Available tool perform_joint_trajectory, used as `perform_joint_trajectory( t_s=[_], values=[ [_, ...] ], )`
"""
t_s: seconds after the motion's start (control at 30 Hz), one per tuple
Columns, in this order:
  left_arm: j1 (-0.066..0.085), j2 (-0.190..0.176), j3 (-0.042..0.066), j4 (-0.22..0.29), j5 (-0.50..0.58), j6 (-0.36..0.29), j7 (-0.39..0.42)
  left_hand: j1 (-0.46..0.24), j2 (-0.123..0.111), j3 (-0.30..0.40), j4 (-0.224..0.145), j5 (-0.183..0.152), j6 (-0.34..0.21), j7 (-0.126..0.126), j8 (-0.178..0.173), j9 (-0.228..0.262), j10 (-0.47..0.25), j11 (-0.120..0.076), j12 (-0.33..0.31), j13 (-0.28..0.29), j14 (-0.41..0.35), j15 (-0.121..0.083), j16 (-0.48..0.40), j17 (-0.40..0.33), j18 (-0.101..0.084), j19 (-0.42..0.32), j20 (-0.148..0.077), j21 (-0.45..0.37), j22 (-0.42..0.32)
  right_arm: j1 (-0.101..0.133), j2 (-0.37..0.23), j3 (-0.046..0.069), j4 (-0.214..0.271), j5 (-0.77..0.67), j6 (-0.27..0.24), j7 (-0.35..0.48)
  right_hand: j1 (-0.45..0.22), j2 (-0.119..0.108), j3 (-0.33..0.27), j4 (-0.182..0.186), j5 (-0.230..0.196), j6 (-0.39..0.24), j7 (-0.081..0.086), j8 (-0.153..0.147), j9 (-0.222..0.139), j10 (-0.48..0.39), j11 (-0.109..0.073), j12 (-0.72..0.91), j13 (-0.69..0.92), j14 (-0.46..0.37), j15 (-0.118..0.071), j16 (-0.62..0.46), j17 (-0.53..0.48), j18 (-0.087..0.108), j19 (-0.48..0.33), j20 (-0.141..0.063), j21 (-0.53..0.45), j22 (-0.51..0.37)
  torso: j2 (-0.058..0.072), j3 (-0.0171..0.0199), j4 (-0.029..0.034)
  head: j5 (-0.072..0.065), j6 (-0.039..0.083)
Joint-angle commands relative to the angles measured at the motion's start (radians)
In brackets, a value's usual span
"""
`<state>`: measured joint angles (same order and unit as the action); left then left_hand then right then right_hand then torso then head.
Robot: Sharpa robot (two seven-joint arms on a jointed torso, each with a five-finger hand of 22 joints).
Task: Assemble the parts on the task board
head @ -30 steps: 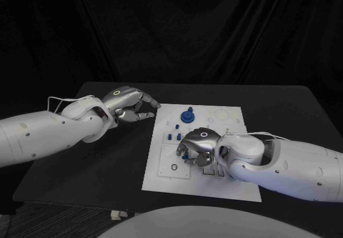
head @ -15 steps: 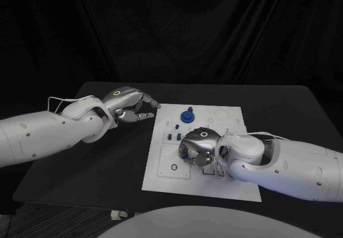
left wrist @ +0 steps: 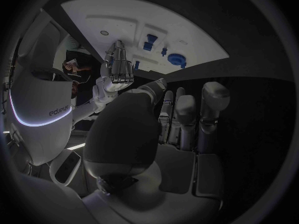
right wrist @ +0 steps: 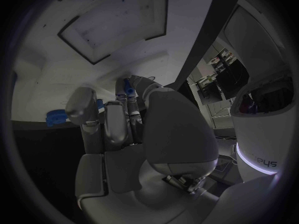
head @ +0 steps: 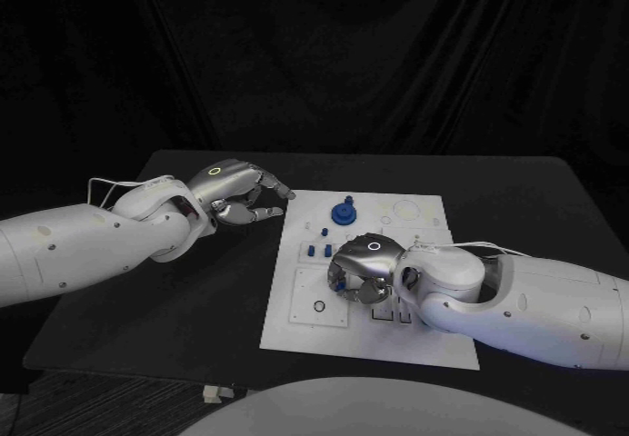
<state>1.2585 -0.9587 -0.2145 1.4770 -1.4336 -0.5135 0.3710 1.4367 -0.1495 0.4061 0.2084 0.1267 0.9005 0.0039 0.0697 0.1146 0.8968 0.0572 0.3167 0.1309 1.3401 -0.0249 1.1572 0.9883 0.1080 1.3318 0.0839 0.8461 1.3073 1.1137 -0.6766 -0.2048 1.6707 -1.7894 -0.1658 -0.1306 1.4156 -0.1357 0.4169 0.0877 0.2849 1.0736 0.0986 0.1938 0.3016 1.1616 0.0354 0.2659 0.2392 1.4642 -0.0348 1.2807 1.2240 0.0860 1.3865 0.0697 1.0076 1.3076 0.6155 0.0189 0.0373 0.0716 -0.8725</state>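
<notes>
The white task board (head: 433, 341) lies in the middle of the black table. My right hand (head: 368, 266) hovers over the board's middle and pinches a small blue part (head: 344, 283) between its fingertips; the same part (right wrist: 126, 87) shows at the fingertips in the right wrist view. A round blue part (head: 344, 213) stands near the board's far edge, and small blue parts (head: 317, 249) stand in the board just beyond my right hand. My left hand (head: 239, 193) hangs by the board's far left corner, fingers loosely bent and apart from the thumb, holding nothing.
A small black ring (head: 319, 308) sits in a recess on the board's near left part. Bare black table (head: 184, 309) stretches to the left of the board and on the far right (head: 524, 209). The board (left wrist: 187, 25) with its blue parts (left wrist: 176, 59) lies ahead of my left hand.
The right hand's fingers have drawn in slightly around the small blue part. The left arm has not moved.
</notes>
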Motion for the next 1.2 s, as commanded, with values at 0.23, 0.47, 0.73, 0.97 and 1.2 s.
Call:
perform_joint_trajectory(
  t_s=[0.23,0.47,0.73,0.97,1.2],
  values=[
    [-0.003,0.003,0.001,0.0,0.007,0.006,0.014,0.002,0.01,0.003,0.002,0.006,-0.001,0.006,-0.003,-0.001,0.0,0.008,0.007,-0.002,-0.006,0.001,-0.004,-0.002,0.008,-0.006,0.001,-0.004,0.106,-0.004,0.003,-0.001,-0.003,-0.007,0.026,-0.017,-0.016,0.008,-0.005,0.005,-0.011,-0.019,0.01,-0.008,-0.002,-0.009,0.012,0.001,-0.004,-0.008,0.009,-0.019,-0.017,0.019,-0.018,0.008,-0.028,0.121,0.0,0.0,0.0001,0.002,0.0],
    [-0.005,0.003,0.001,-0.001,0.007,0.007,0.015,0.002,0.01,0.003,0.002,0.006,-0.002,0.007,-0.004,-0.001,0.0,0.008,0.007,-0.002,-0.006,0.001,-0.004,-0.001,0.009,-0.007,0.001,-0.004,0.106,-0.004,0.007,-0.001,-0.005,-0.007,0.028,-0.019,-0.026,0.004,-0.002,0.01,-0.038,-0.069,0.018,-0.041,-0.02,-0.015,0.014,0.002,-0.003,-0.014,0.012,-0.027,-0.026,0.022,-0.024,0.012,-0.042,0.118,0.0,0.0001,-0.0001,0.003,0.0],
    [-0.006,0.003,0.001,-0.002,0.007,0.007,0.015,0.001,0.013,0.005,0.004,0.006,-0.002,0.008,-0.004,-0.002,0.004,0.008,0.01,-0.001,-0.006,0.001,-0.005,-0.002,0.009,-0.007,0.001,-0.006,0.106,-0.004,0.012,-0.001,-0.008,-0.007,0.038,-0.026,-0.031,-0.003,0.0,0.012,-0.055,-0.091,0.02,-0.058,-0.033,-0.023,0.016,0.001,-0.003,-0.019,0.013,-0.036,-0.037,0.025,-0.03,0.014,-0.058,0.115,0.0,0.0,0.0003,0.005,0.0],
    [-0.007,0.003,0.001,-0.002,0.007,0.008,0.015,0.001,0.014,0.005,0.005,0.005,-0.003,0.009,-0.004,-0.002,0.006,0.008,0.012,0.0,-0.006,0.001,-0.004,-0.001,0.009,-0.007,0.001,-0.007,0.106,-0.004,0.016,-0.001,-0.009,-0.007,0.044,-0.03,-0.038,-0.011,0.001,0.018,-0.071,-0.118,0.02,-0.077,-0.048,-0.027,0.016,0.002,-0.002,-0.024,0.014,-0.046,-0.047,0.027,-0.036,0.015,-0.073,0.111,0.0,0.0,0.0001,0.007,0.0],
    [-0.008,0.003,0.001,-0.002,0.007,0.009,0.015,0.001,0.014,0.005,0.004,0.005,-0.003,0.009,-0.004,-0.002,0.007,0.008,0.013,0.0,-0.007,0.001,-0.005,-0.002,0.009,-0.007,0.001,-0.008,0.106,-0.004,0.017,-0.001,-0.009,-0.007,0.047,-0.031,-0.041,-0.015,-0.001,0.021,-0.082,-0.118,0.019,-0.079,-0.052,-0.031,0.017,0.001,-0.002,-0.028,0.015,-0.052,-0.054,0.029,-0.039,0.016,-0.082,0.109,0.0,-0.0001,-0.0001,0.008,0.0]
  ],
)
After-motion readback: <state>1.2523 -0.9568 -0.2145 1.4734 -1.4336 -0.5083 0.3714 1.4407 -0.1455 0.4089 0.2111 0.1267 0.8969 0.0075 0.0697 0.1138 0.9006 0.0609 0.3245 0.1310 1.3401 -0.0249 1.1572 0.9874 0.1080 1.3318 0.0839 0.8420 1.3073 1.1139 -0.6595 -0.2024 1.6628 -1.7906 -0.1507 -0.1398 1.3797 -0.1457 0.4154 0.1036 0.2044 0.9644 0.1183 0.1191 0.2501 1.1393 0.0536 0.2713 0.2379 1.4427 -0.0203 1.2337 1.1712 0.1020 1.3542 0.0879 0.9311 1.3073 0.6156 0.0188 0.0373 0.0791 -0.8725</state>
